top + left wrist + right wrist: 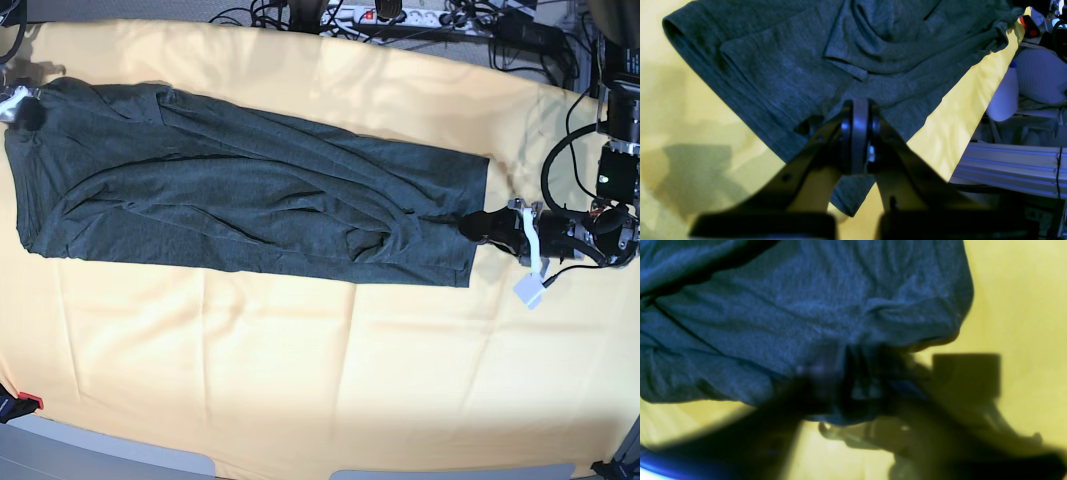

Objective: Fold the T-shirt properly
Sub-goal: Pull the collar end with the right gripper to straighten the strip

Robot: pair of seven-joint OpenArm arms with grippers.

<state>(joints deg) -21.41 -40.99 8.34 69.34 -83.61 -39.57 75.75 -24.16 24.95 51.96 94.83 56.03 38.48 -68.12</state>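
T-shirt [240, 190] fabric lies stretched in a long band across the far half of the bench [300, 390], running from the far left edge down toward the right, on the pale yellow-orange cloth [300, 350] that covers the bench. It is already doubled lengthwise, with diagonal creases and a loose pucker near its right end.

My left fingers [858, 133] are clenched flat together on nothing, above the T-shirt's right end; in the left wrist view the dark knit lies flat beneath them. In the base view this arm sits just right of the shirt's right edge, raised and not touching it.

My right fingers [853, 390] are above the shirt's far left corner. The right wrist view is blurred there: dark fabric lies below them, but I cannot tell whether they are released or grasping it.

Cables and a power strip [400, 15] lie beyond the far edge.
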